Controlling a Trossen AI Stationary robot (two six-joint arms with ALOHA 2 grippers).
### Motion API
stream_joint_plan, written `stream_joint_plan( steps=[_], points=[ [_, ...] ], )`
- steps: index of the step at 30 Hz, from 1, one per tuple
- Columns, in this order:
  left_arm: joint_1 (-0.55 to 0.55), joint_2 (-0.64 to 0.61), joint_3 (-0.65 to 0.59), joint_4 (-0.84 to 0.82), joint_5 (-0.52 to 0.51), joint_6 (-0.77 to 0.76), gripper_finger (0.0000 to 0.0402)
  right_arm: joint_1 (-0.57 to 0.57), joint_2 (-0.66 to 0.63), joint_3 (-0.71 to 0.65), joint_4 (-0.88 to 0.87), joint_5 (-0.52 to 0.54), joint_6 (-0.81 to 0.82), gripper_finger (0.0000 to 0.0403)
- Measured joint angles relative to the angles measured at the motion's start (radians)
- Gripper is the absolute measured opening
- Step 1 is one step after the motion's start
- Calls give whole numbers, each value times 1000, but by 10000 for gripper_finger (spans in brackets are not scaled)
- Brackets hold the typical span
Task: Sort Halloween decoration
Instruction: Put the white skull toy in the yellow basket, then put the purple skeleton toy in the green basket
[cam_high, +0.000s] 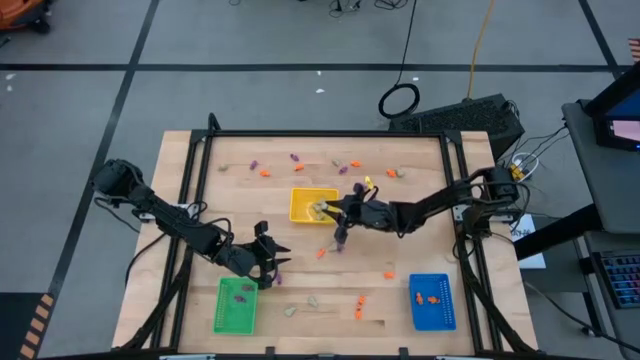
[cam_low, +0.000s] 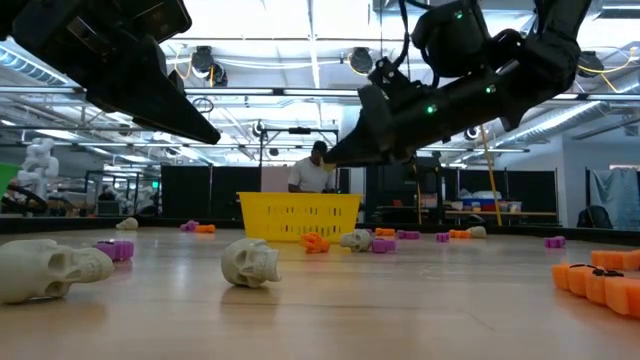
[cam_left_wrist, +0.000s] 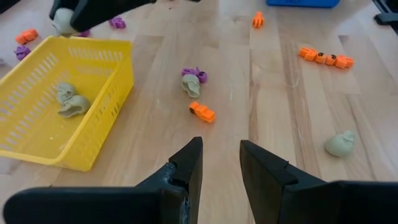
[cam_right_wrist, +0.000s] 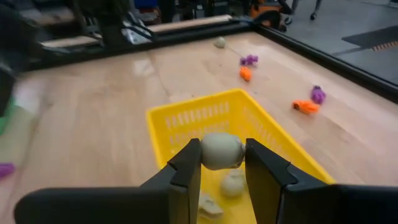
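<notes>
Right pincer (cam_right_wrist: 222, 163) clamped on pale skull trinket (cam_right_wrist: 221, 150), above yellow tray (cam_right_wrist: 166, 123).

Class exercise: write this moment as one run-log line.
right gripper: holding pale skull over yellow tray | left gripper: open, empty, near green tray

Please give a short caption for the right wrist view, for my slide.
Right gripper holds a pale skull trinket above the yellow tray.

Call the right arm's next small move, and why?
Probably open the right claw to drop its pale skull: it hangs above the yellow tray, where other pale skulls already lie. The left claw hangs open, empty.
</notes>
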Motion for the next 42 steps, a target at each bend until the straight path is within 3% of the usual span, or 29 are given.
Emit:
stream_joint_plan(
  steps=[5, 15, 23, 30, 37, 42],
  points=[
    [0, 0, 0, 0, 0, 0, 107, -2, 0, 0, -24, 1, 6, 93],
    [0, 0, 0, 0, 0, 3, 107, 1, -1, 0, 8, 3, -6, 189],
    [0, -5, 1, -8, -75, 50, 107, 153, -82, 0, 35, 32, -67, 197],
    [1, -152, 88, -179, -199, 150, 107, 340, -63, 0, 36, 36, -63, 192],
    [80, -330, 128, -214, -298, 335, 107, 450, -53, 0, 73, 117, -86, 192],
    [222, -410, 129, -424, -311, 250, 107, 466, -53, 0, 102, 141, -120, 192]
  ],
)
